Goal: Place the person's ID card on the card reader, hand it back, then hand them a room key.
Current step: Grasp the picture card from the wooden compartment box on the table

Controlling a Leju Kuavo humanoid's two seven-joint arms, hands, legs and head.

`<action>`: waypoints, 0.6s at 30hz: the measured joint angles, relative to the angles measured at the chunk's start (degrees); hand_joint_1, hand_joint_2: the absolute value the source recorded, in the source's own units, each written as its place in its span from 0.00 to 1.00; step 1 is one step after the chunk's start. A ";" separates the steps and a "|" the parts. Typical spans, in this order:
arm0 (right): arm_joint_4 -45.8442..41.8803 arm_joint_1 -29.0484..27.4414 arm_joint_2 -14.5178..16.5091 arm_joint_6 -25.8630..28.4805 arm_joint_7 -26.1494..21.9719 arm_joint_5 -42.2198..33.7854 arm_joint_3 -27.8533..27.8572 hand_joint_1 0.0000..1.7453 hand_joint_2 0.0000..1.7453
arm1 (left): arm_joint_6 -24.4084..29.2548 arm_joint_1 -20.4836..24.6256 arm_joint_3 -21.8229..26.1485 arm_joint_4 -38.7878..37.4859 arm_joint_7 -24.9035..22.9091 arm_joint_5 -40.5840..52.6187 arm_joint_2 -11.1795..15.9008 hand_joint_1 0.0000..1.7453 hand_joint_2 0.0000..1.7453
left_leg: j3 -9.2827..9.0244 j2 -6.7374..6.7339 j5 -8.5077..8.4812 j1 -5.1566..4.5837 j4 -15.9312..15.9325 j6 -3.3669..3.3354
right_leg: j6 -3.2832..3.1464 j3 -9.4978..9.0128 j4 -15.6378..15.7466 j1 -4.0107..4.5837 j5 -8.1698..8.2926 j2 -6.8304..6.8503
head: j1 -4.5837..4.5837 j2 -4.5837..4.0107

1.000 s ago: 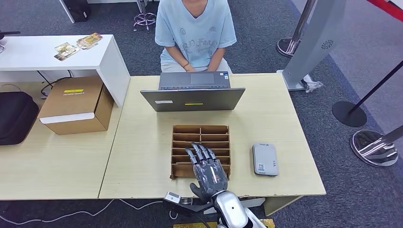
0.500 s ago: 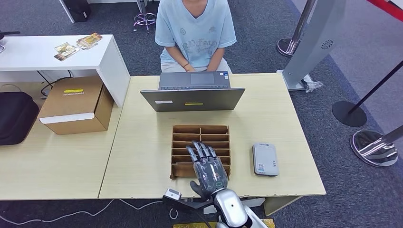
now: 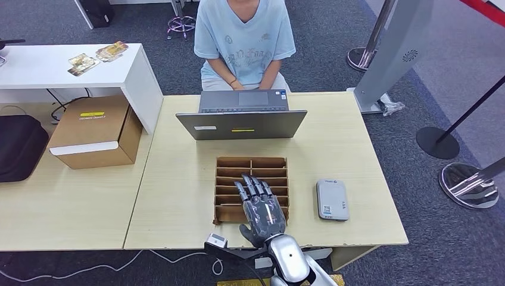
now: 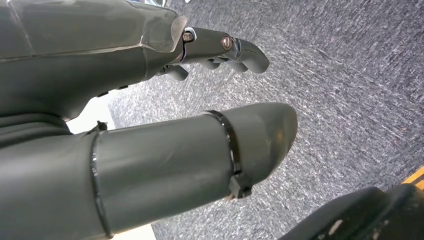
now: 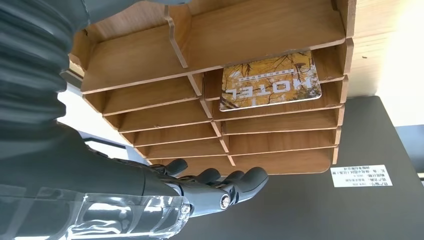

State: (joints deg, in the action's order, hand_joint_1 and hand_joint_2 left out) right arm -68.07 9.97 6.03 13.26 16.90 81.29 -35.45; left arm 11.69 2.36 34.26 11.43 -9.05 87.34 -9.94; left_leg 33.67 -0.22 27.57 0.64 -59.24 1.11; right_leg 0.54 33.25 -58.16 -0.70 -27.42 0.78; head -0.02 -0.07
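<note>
My right hand (image 3: 262, 208) hovers over the wooden rack (image 3: 229, 179), fingers (image 5: 240, 182) spread, holding nothing. A hotel card (image 5: 272, 80) lies in one slot. The card reader (image 3: 332, 199) sits at three o'clock.

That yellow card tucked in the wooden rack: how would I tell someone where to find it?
Start at the light wooden desk with the grey laptop on it; just in front of the laptop sits a brown wooden rack of slots, under the robot's right hand. The card lies in one slot. It alone is yellow, printed with autumn leaves and the word HOTEL; the other visible slots look bare.
</note>
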 joint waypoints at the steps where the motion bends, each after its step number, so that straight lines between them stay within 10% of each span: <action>1: 0.12 0.08 0.05 -0.07 0.03 0.08 0.00 0.00 1.00 | 0.00 0.00 -0.13 0.00 -0.01 0.17 0.00 0.00 0.00 | 0.00 0.00 0.00 0.00 0.00 0.00 | 0.00 0.00 0.00 0.00 0.00 0.00 | 0.00 0.00; 18: 2.09 1.47 1.31 -0.50 -0.09 0.26 0.00 0.00 1.00 | -0.35 0.06 -0.79 0.00 -0.10 0.00 0.02 0.00 0.00 | 0.00 0.00 0.00 0.00 0.00 0.00 | 0.00 0.00 0.00 0.00 0.00 0.00 | 0.00 0.00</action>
State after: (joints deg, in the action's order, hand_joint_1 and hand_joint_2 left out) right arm -65.98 11.43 7.34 12.76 16.81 81.55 -35.45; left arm 11.34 2.43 33.46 11.43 -9.16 87.34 -9.92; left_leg 33.67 -0.22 27.57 0.64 -59.24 1.12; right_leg 0.54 33.25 -58.16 -0.70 -27.42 0.78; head -0.02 -0.07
